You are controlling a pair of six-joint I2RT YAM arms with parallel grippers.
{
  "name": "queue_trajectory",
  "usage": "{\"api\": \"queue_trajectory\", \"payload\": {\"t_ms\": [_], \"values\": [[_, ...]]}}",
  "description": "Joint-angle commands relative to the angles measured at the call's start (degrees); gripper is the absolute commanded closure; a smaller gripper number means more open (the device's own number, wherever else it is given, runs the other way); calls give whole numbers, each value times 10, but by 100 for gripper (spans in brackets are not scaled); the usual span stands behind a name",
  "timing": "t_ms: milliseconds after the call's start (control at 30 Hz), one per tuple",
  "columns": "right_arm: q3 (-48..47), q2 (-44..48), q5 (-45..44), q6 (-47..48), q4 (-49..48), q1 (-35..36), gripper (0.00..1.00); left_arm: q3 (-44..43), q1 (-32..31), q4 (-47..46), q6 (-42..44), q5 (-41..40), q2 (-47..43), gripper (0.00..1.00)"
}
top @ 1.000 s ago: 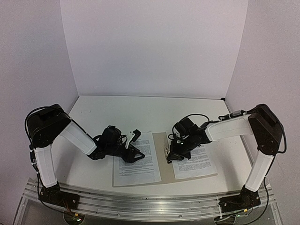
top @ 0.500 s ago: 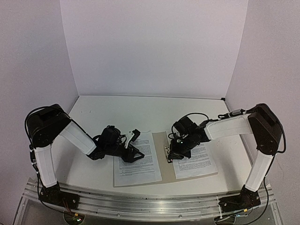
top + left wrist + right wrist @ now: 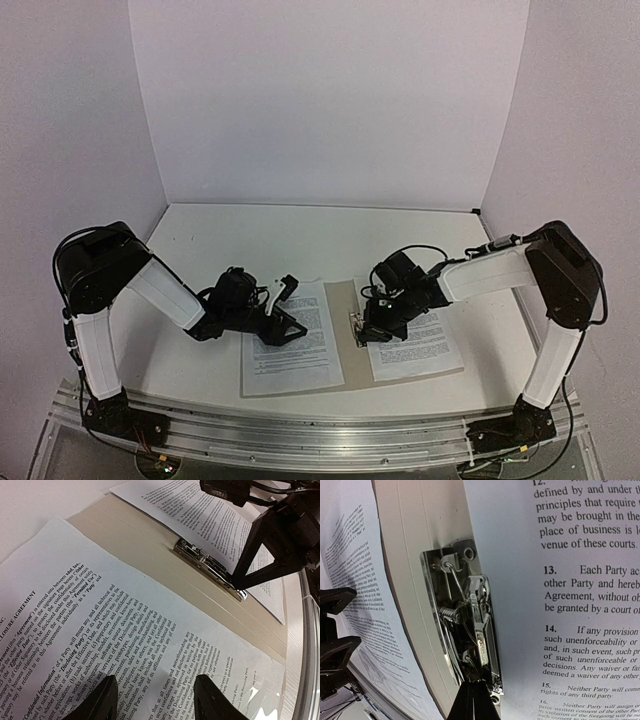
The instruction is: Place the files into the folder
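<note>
Change over the last second: very little. The right pincer [image 3: 472, 692] has crept a touch closer onto the near end of the metal clip [image 3: 470, 630]. The left pincer [image 3: 156, 680] has barely shifted on the far side of the spine from it. Both sheets lie as they did. I read this as slow work at the clip, not a new step.

Folder [image 3: 352, 365]: lying open and flat on the bench [image 3: 250, 240], with the clip at its spine.
- Left sheet [image 3: 295, 350]: on the cover left of the clip. Its inner edge stops short of the clip and bare tan crease lines show between them.
- Right sheet [image 3: 420, 345]: on the cover right of the clip, with its inner edge right up against the clip. I cannot tell whether that edge is caught under the clip.

Pincers:
- Right: fingers brought together to a single point that touches the clip's near end. They hold nothing that I can make out.
- Left: fingers spread wide, low over the left sheet. Nothing is between them but the page beneath, and I cannot tell whether they touch it.

Judgement: both files already sit on the folder's covers. What seems left is securing them at the clip, or closing the covers.

In the way:
- The right arm hangs over the right sheet next to the clip, so it blocks that cover from folding.
- The left sheet's gap from the clip means it would need sliding toward the clip to be caught.
- Loose paper may skid under a fingertip.
</note>
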State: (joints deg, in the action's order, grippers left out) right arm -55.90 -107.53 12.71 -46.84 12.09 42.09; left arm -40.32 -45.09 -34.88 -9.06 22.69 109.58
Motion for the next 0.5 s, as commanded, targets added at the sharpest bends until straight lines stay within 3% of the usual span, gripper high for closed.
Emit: {"api": "queue_trajectory", "payload": {"t_ms": [0,233,467], "values": [[86,-128,-133,-14,173,-4,100,17,5,40,-8,-11,12,48],[86,-101,-95,2,137,-4,100,18,5,41,-7,-11,13,48],[134,-61,-4,-13,23,-5,100,22,5,40,-8,-10,11,48]]}}
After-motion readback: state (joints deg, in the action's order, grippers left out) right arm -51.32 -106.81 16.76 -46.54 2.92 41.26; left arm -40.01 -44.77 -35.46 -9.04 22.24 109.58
